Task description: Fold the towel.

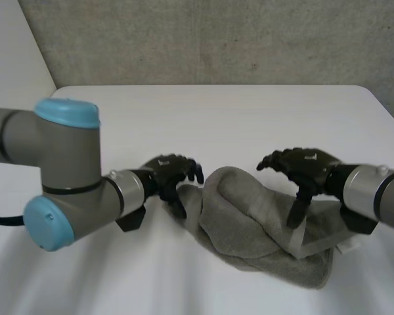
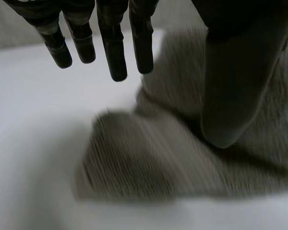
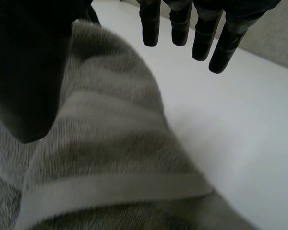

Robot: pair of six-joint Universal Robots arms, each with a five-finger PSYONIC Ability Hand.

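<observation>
A grey towel [image 1: 259, 220] lies crumpled in a low heap on the white table [image 1: 217, 118], with a woven band along its right side. My left hand [image 1: 171, 172] is at the towel's left edge, its fingers [image 2: 113, 48] straight and spread over bare table. Its thumb [image 2: 235, 96] points down onto the towel [image 2: 149, 158]. My right hand [image 1: 305, 167] hovers over the right part of the heap. Its fingers [image 3: 182, 24] reach past the towel [image 3: 110, 158] over the table, and its thumb [image 3: 29, 72] hangs above the cloth. Neither hand pinches the towel.
A grey concrete wall [image 1: 217, 39] runs behind the table's far edge. The table's rounded right corner [image 1: 371, 95] lies beyond my right hand. My left arm's blue-capped elbow [image 1: 65, 177] stands near the front left.
</observation>
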